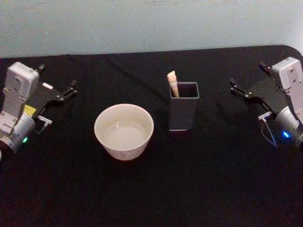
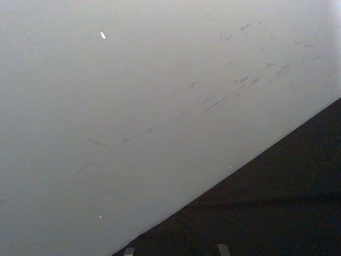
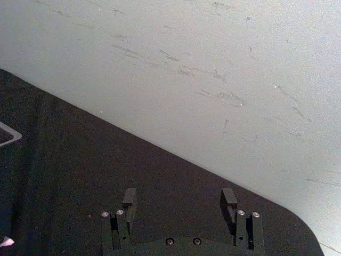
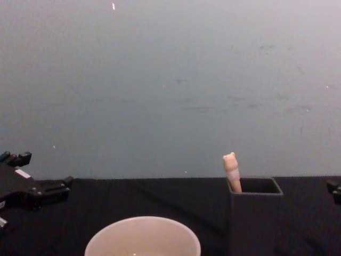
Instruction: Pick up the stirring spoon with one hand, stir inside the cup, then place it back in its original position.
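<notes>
Presently the left gripper (image 1: 59, 104), fingers spread apart, sits low over the black table (image 1: 151, 198), the wide round cream-white cup (image 1: 124, 152) off to its right. Left of the right gripper (image 3: 179, 198), fingers also apart, the cream-handled stirring spoon (image 1: 173, 83) stands in the tall dark grey square holder (image 1: 183, 114). The left gripper's stickers (image 1: 48, 86) are too small to read

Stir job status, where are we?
Done: nothing visibly; the spoon stands in the holder. In hand: nothing. The left gripper and right gripper sit open at the table sides, apart from both. Left: grasp the spoon, stir in the cup, return it. It could equally all be finished; these views can't tell.
</notes>
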